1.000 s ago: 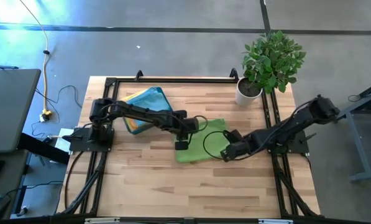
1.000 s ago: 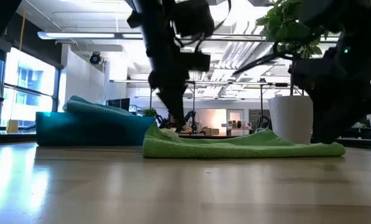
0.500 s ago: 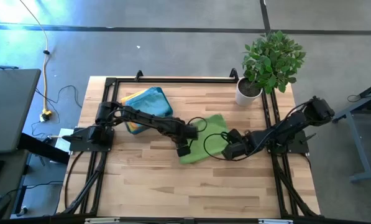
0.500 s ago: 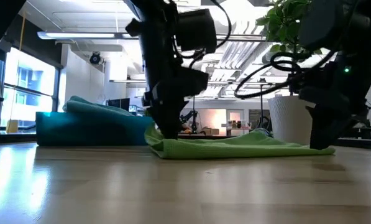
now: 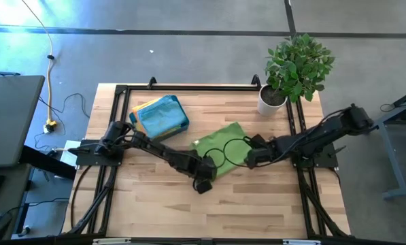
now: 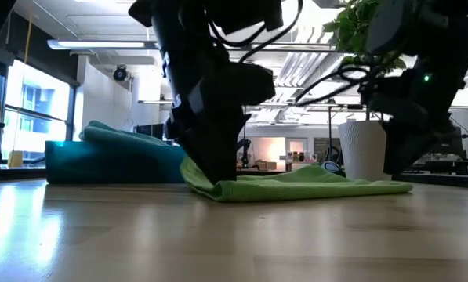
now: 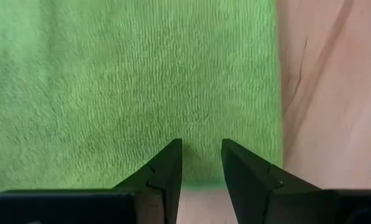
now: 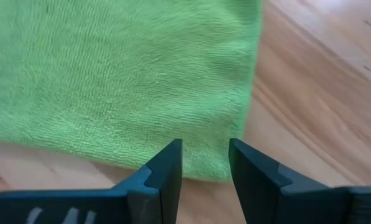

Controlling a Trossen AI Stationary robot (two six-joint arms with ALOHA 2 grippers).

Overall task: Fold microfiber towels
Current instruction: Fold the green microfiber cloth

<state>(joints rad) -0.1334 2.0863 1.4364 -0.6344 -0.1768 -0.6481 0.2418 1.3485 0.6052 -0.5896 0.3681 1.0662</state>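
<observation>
A lime green microfiber towel (image 5: 220,146) lies spread on the wooden table, turned cornerwise. My left gripper (image 5: 204,178) is at its near corner and is part open at its edge (image 7: 201,152). My right gripper (image 5: 249,158) is at the towel's right corner and is part open there (image 8: 205,155). In the low view the towel (image 6: 296,186) rests flat, with its left end raised a little at my left gripper. Other towels, a light blue one (image 5: 163,114) on top, are piled in the teal tray (image 6: 77,164) at the far left. My left gripper is part open at the green towel's hem (image 7: 201,177), a short way from a corner (image 7: 277,174). The fingers slant steeply down onto it. One layer or several, I cannot tell. The rest of the towel lies on the table. My right gripper is part open at the green towel's edge right at a corner (image 8: 219,171), coming steeply from above. The towel lies slack on the table beyond the fingers. The number of layers does not show.
A potted plant in a white pot (image 5: 272,99) stands at the far right corner. Black frame rails (image 5: 189,87) run along the table's far, left and right sides. Bare wood (image 5: 209,211) stretches along the near side.
My left gripper has gone toward the table's near edge, rolling as it went and dragging its part of the green towel along. The towel has turned about on the table, from square with the edges to cornerwise. My right gripper shifted only slightly.
</observation>
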